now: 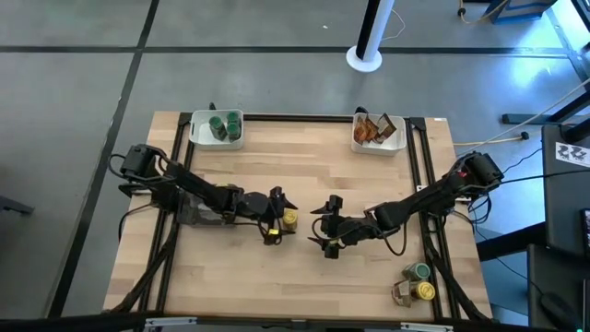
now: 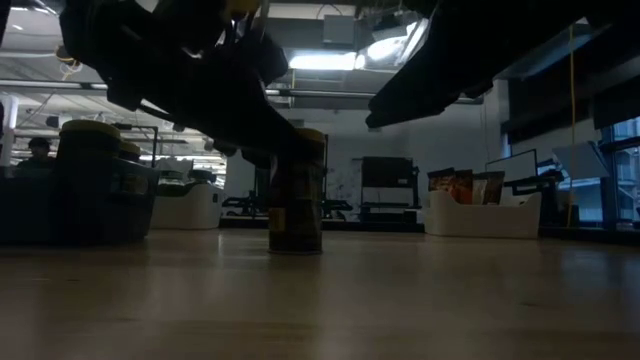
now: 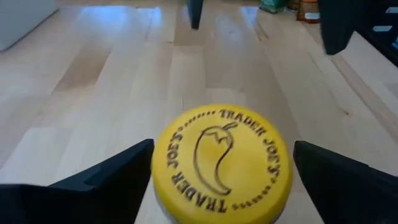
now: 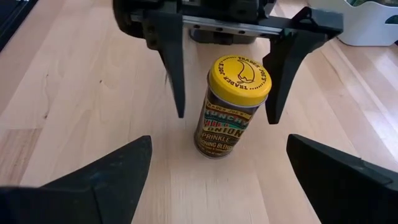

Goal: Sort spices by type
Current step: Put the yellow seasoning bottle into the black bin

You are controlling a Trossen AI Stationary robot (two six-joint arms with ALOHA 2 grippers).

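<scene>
Wooden table (image 1: 304, 267) stands on grey floor (image 1: 83, 101), white pole (image 1: 371, 32) beyond.

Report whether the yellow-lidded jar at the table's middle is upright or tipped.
Upright: the yellow-lidded jar stands on its base, lid up, between the left pincer's open fingers.

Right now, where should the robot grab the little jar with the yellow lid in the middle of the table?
Probably around its round sides, just under the yellow lid. The jar stands upright, and the left gripper already hangs over it, open, one finger on each side. Just closing the fingers looks easiest. The right gripper waits open nearby.
</scene>
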